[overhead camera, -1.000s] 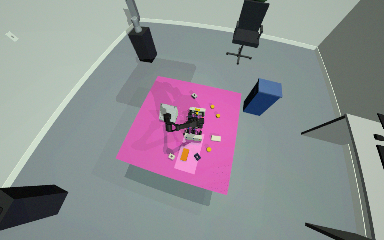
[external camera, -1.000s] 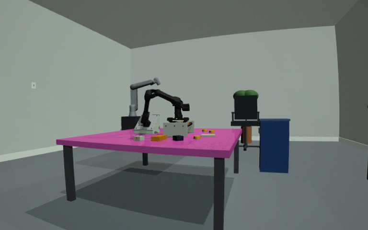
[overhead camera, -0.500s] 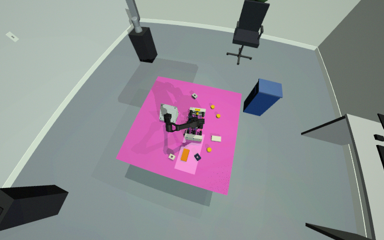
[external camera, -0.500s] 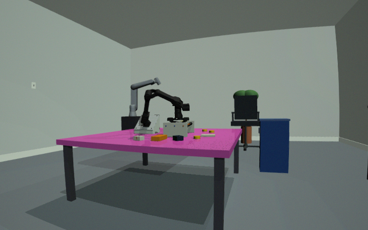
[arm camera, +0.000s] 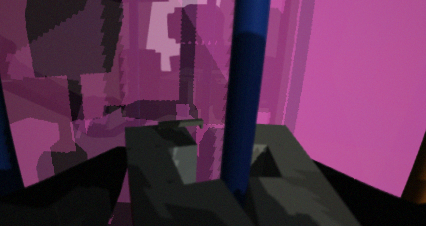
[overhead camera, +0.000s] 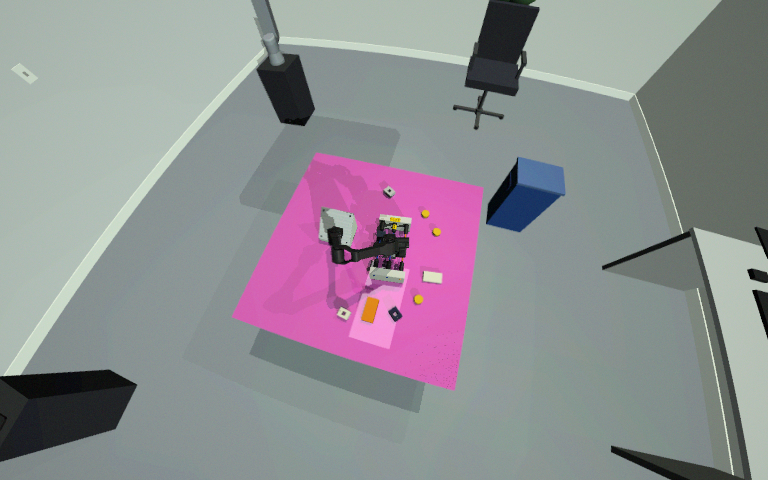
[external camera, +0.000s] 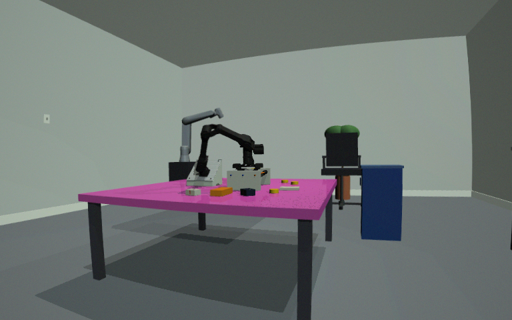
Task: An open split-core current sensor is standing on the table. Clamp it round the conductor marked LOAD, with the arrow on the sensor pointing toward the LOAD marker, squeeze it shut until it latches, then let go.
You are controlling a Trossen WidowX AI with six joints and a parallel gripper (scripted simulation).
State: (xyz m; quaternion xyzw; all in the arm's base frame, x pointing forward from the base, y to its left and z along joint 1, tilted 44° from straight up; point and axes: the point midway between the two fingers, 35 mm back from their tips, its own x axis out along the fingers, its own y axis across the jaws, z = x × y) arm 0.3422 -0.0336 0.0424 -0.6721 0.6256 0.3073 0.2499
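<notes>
Gripping the grey, blocky sensor (arm camera: 305,191) around its sides, the gripper (arm camera: 208,159) stands nearly wide open; a smooth blue conductor (arm camera: 246,81) runs between the sensor's two halves

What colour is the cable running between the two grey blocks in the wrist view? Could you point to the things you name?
Blue; the cable (arm camera: 244,86) shows best in the wrist view.

- Sensor's arrow (arm camera: 180,125): too dark to read
- Sensor's lower end: cut off by the wrist view's bottom edge
- LOAD marker: can't make it out
</notes>
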